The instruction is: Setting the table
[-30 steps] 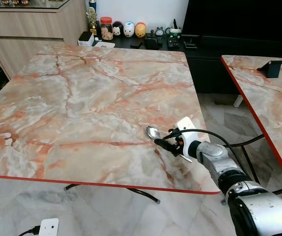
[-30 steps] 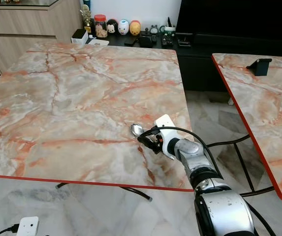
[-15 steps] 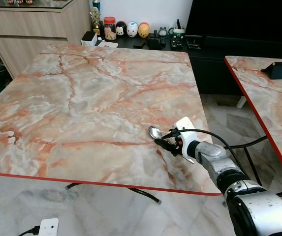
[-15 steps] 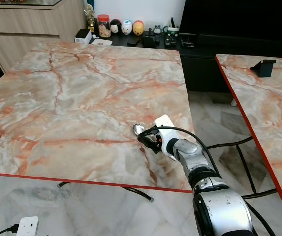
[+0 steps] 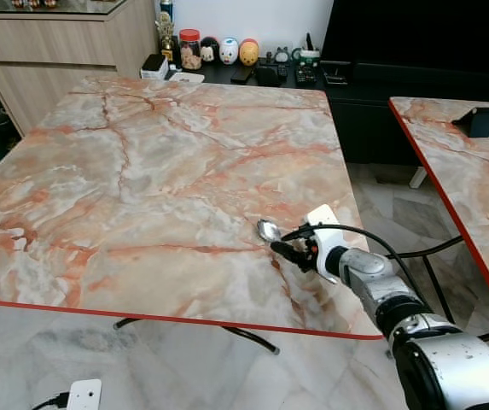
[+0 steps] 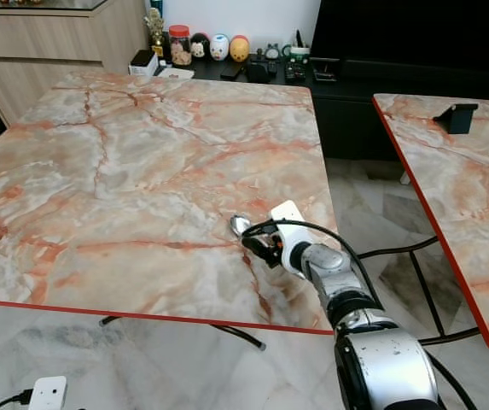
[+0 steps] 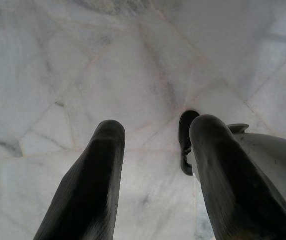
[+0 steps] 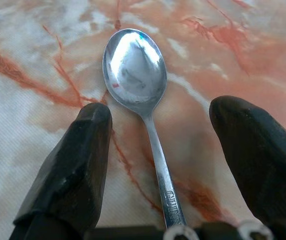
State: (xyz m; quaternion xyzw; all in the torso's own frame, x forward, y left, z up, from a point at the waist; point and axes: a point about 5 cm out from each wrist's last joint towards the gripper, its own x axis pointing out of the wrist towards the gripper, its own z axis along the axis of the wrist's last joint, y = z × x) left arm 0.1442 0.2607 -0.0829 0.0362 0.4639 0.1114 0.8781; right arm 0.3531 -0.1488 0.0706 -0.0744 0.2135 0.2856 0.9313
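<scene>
The right gripper (image 5: 288, 248) rests low over the near right part of the desk (image 5: 142, 171), its two black fingers (image 8: 68, 175) spread wide with the spoon (image 8: 138, 85) lying flat on the marble between them, touched by neither. The right wrist view brings out what the eye views cannot: the bowl faces up and mirrors the room, and embossed lettering runs along the handle near the gripper's base, too small and glared to read for certain. From the head, the spoon is just a small bright bowl beyond the fingertips, near the desk's right edge. The left gripper (image 7: 152, 150) hangs over pale marble floor (image 7: 133, 60), its fingers apart and holding nothing. Above the floor by the desk's near edge shows its white top. A second desk (image 5: 466, 171) stands to the right. Farthest off, jars and figurines (image 5: 223, 51) line a dark cabinet; their labels are unreadable.
</scene>
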